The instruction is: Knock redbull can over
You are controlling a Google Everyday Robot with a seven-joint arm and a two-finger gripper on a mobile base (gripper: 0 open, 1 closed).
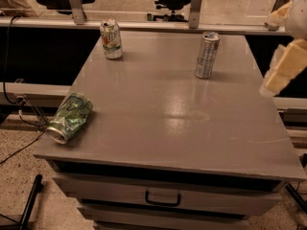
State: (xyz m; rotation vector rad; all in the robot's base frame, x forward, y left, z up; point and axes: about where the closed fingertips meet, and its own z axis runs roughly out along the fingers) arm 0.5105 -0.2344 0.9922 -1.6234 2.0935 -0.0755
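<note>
The redbull can (207, 55), slim, silver with bluish-grey markings, stands upright at the back right of the grey table top (168, 109). My gripper (280, 71) shows as a pale, cream-coloured shape at the right edge of the view, off the table's right side. It is to the right of the can, a little nearer the camera, and apart from it.
A white-and-green can with red lettering (111, 39) stands upright at the back left. A dented green-patterned can (70, 117) lies on its side at the left edge. A drawer with a handle (163, 198) is below the top. Office chairs stand behind a rail.
</note>
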